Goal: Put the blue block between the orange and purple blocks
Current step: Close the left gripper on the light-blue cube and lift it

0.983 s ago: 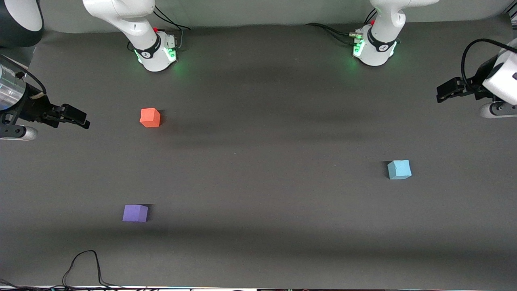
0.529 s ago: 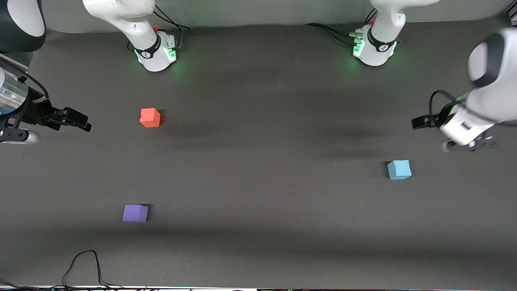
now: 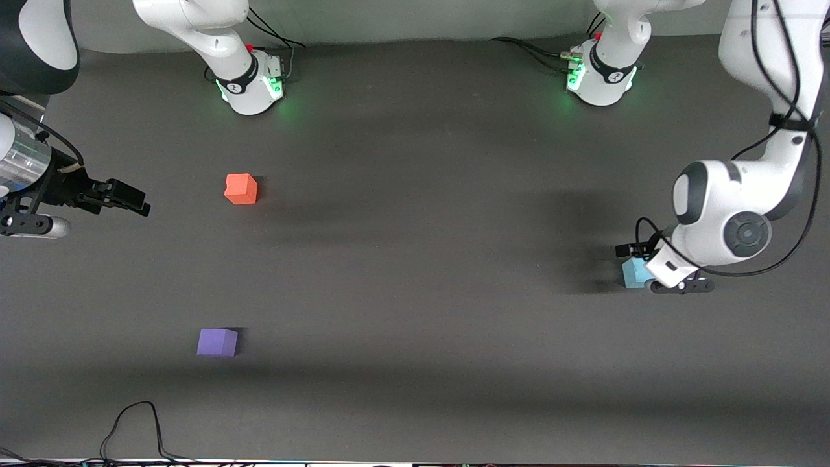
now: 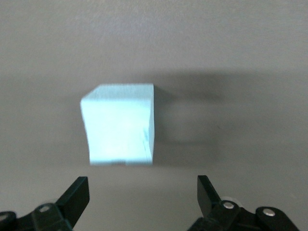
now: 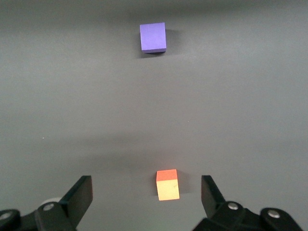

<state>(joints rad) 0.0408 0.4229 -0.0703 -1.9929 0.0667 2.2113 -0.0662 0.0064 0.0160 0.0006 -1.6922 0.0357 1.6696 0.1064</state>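
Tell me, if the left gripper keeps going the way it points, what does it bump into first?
Probably the blue block. The left gripper is open and the block sits just ahead of its fingers, a bit off-centre, so one finger might touch it first.

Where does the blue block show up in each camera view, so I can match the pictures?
Front view: the blue block sits on the table toward the left arm's end, partly covered by the left gripper.
Left wrist view: it fills the middle of the picture, just ahead of that gripper's open jaws.
Right wrist view: not in it; only the orange and purple blocks show.
Shared landmark: the left gripper, seen with the block in both of its views.
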